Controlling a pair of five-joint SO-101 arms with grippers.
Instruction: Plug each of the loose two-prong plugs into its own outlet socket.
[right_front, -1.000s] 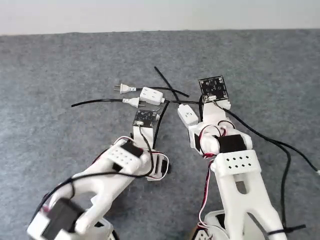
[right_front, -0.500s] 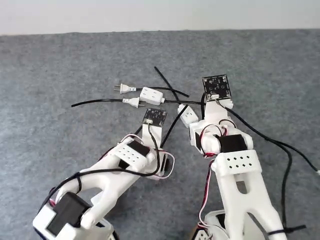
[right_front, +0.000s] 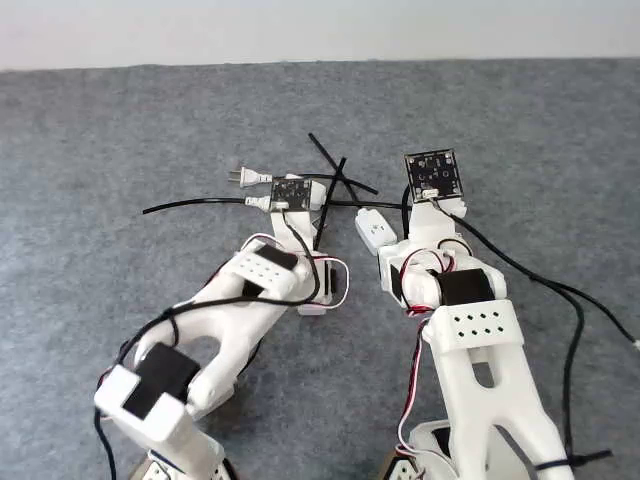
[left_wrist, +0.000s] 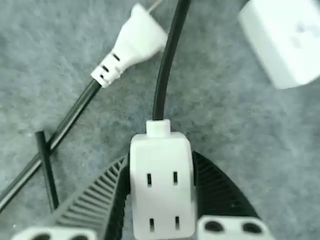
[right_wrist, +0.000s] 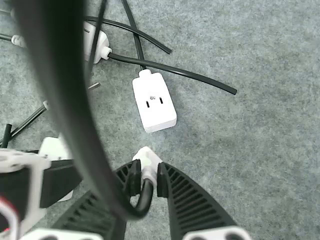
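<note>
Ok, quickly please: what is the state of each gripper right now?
Left gripper: closed on the white outlet block.
Right gripper: closed on a white plug.

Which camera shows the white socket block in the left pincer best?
The left wrist view: the socket block sits close up in the left pincer, slots showing. From high up, the arm's wrist covers it. The right wrist view catches maybe one white corner.

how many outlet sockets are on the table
3. One outlet socket sits between the left gripper's fingers. The others lie on the carpet, one beside the right arm and one just beyond the left gripper's camera. The arms may hide more.
</note>
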